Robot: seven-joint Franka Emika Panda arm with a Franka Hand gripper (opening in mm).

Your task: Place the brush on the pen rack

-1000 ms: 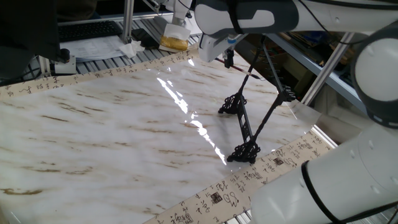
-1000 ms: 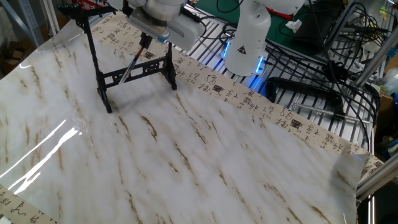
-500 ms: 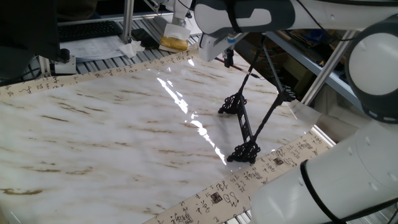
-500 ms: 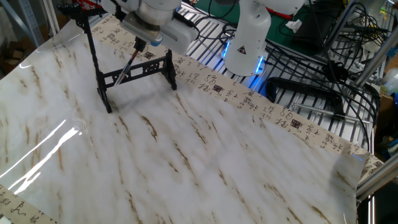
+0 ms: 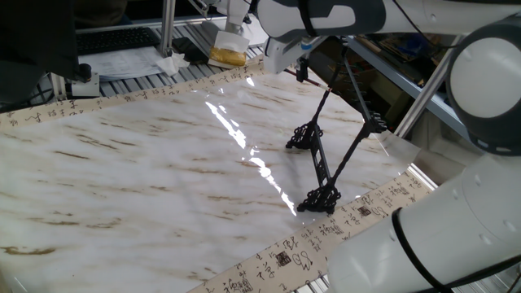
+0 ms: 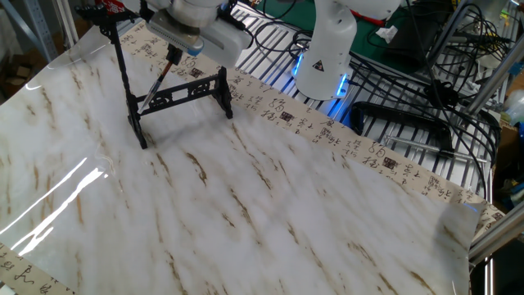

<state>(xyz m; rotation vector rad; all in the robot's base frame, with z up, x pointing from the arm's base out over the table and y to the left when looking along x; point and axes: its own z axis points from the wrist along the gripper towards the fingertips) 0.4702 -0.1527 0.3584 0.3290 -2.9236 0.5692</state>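
Note:
The black pen rack (image 6: 176, 97) stands at the far left of the marble table, its scrolled feet on the surface and a tall thin rod (image 6: 123, 70) rising at its left end. Just above its crossbar hovers my gripper (image 6: 173, 54), shut on the upper end of the brush (image 6: 157, 82), a thin dark shaft that slants down and left across the rack's bars. In the one fixed view the pen rack (image 5: 319, 167) is at the right and the gripper (image 5: 301, 72) is above its far end; the brush is hard to pick out from the rods there.
My white base (image 6: 323, 49) with a blue light stands behind the table, beside black cables. A yellow object (image 5: 228, 50) and a keyboard (image 5: 114, 39) lie beyond the far edge. My own arm links (image 5: 488, 89) fill the right foreground.
The gripper has carried the brush a little to the left in the other fixed view, along the rack toward its tall rod. The rack has not moved.

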